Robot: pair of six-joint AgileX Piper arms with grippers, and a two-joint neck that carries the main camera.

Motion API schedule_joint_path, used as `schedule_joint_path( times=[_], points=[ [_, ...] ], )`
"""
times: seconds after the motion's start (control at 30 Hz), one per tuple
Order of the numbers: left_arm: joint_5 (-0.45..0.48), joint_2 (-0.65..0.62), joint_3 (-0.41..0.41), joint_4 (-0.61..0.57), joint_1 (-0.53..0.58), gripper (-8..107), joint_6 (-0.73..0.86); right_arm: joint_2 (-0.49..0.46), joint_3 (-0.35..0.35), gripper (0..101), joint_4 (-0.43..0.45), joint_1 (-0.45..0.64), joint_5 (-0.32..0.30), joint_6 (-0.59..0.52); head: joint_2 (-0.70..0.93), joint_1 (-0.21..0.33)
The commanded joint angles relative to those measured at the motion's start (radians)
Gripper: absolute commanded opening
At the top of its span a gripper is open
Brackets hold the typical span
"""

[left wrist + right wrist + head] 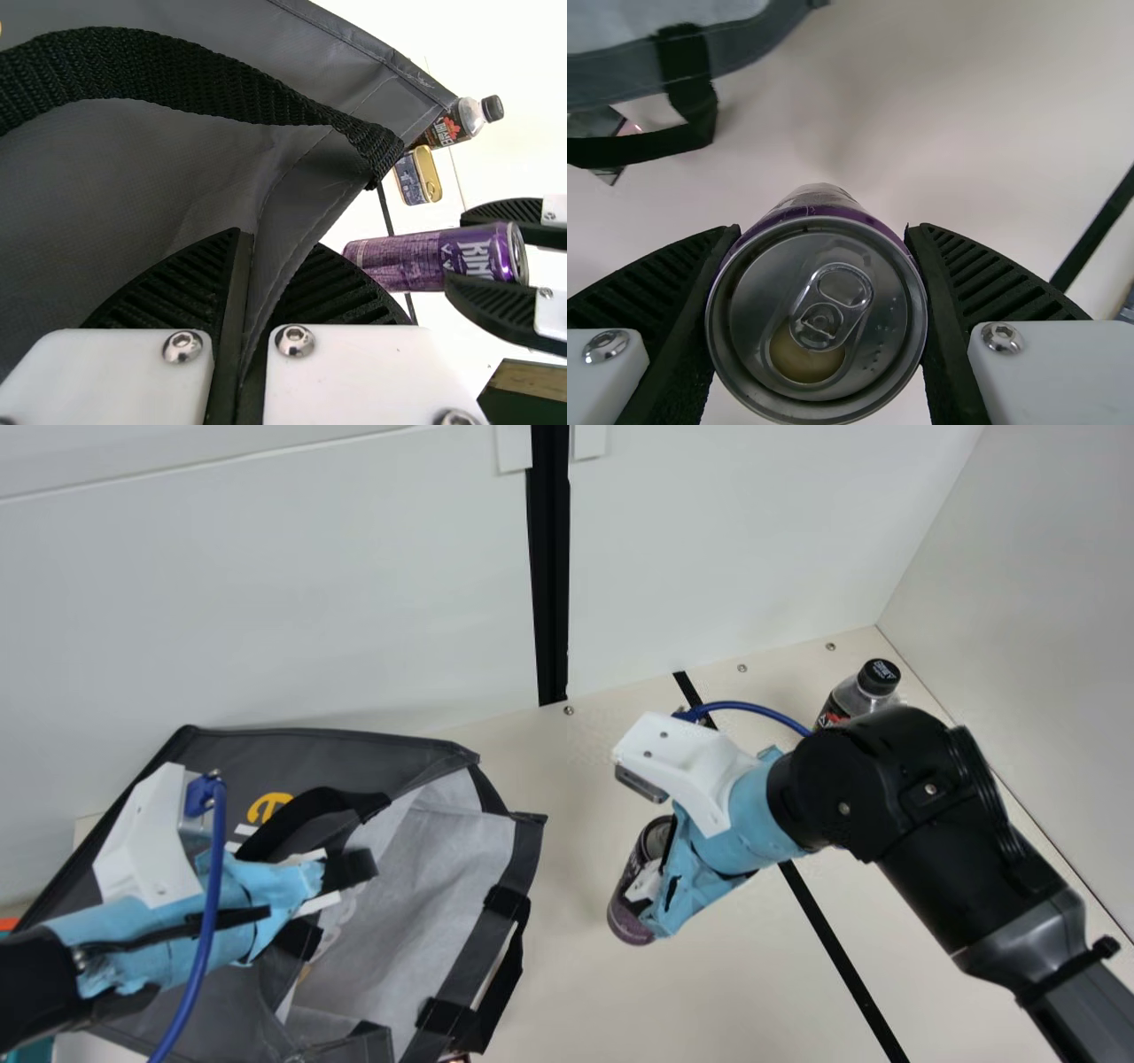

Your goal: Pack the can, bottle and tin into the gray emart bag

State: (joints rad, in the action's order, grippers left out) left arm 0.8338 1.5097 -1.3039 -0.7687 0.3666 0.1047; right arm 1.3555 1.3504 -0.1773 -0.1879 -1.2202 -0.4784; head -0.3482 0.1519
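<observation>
One can (819,310) clamped between right gripper (654,881) fingers; left gripper (341,877) pinching gray bag (421,868).

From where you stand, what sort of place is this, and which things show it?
Probably a robotics lab's test booth: plain white wall panels stand behind a smooth cream table, and two black jointed robot arms hang over it.

The main view looks down over the worktop (576,779). Close in, the left wrist view faces the bag (213,159), the right the can (890,328) from above. All share both
</observation>
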Motion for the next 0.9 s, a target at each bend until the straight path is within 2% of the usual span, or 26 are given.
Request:
schedule_joint_path(
  times=[0.0, 0.47, 0.87],
  points=[
    [0.000, 0.000, 0.000, 0.000, 0.000, 10, 0.000, -0.005, -0.004, 0, -0.012, -0.009, 0.000, 0.001, -0.001, 0.023],
    [0.000, 0.000, 0.000, 0.000, 0.000, 10, 0.000, -0.042, -0.019, 0, -0.109, -0.080, 0.000, 0.024, -0.001, 0.023],
    [0.000, 0.000, 0.000, 0.000, 0.000, 10, 0.000, -0.072, 0.027, 0, -0.190, -0.096, 0.000, -0.003, -0.001, 0.023]
  ],
)
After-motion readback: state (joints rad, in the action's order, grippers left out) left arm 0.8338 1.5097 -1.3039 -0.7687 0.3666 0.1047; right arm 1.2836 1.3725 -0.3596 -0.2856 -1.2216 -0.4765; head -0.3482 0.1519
